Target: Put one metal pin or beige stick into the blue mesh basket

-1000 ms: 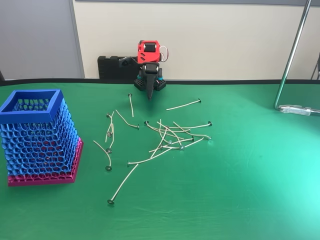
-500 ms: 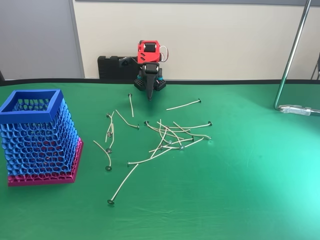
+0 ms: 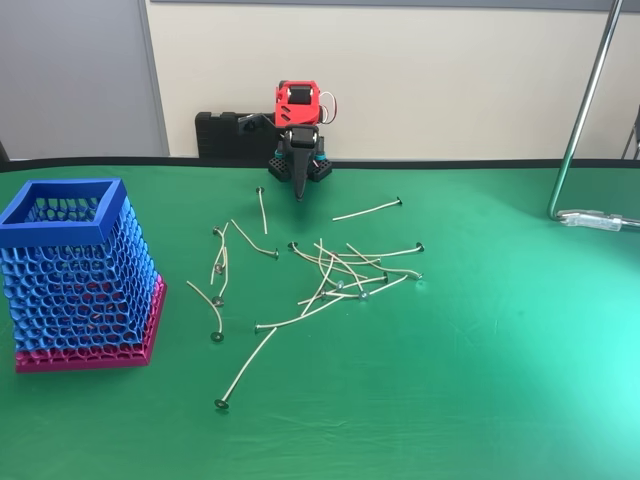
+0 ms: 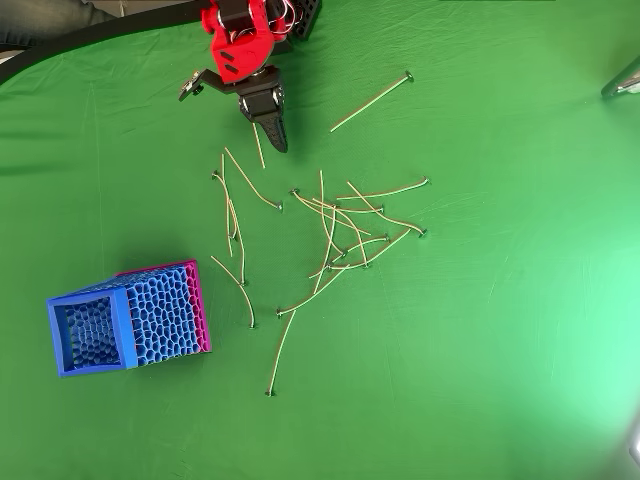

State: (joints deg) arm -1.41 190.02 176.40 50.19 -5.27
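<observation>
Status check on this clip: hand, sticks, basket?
Hand shut, empty, parked near base. Sticks scattered loose on the green table. Blue mesh basket upright at left, path unobstructed.

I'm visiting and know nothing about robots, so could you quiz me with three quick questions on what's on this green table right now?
1. True or false: the gripper is holding a stick.
2. In the fixed view, the blue mesh basket stands on which side of the scattered sticks: A left, B right, C behind?
3. Fill in: the basket's base is coloured ____.

Key: 1 false, it hangs with nothing in it near the arm's base, jaws together. 2 A. 3 magenta-pink.
</observation>
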